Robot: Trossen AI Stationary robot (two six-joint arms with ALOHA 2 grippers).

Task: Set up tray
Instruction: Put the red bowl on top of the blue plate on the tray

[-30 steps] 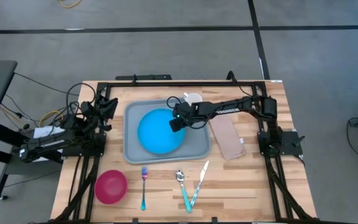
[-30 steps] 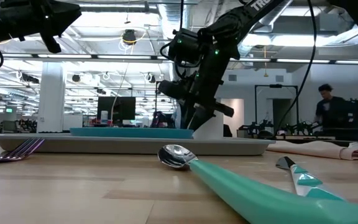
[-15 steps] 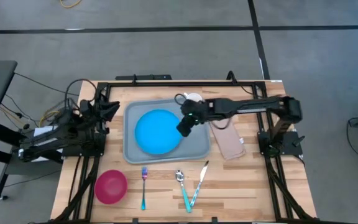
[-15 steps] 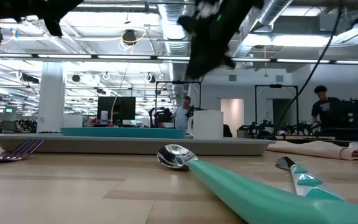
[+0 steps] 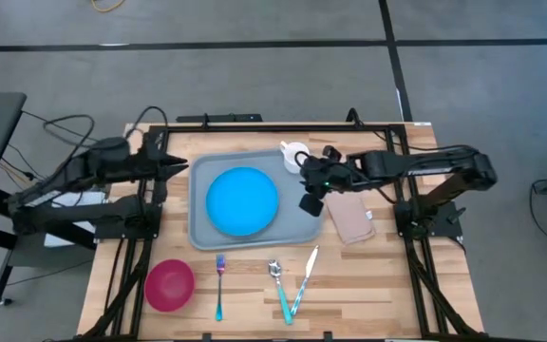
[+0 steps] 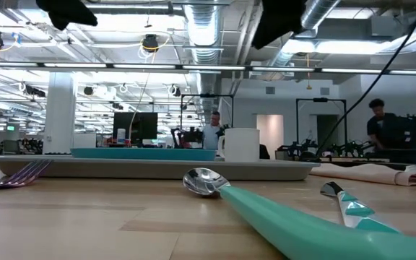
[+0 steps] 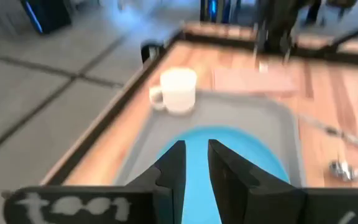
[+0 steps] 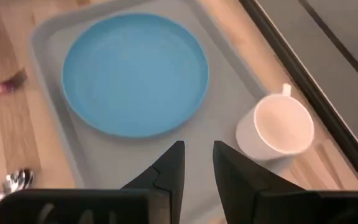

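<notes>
Wooden table (image 5: 368, 285) | tray (image 5: 304, 228) below right gripper (image 5: 310, 203), jaws narrowly spread, empty | left gripper (image 5: 180, 166) beside tray, likewise

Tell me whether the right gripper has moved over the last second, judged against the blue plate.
Yes. The right gripper was over the blue plate's right edge; it has pulled back rightward, now above the tray's right rim, near the napkin.

Not seeing any clear text here. There's a whitish scrawl showing on the left gripper (image 7: 196, 163) body in its wrist view, but it's smeared, reading roughly "t001".
</notes>
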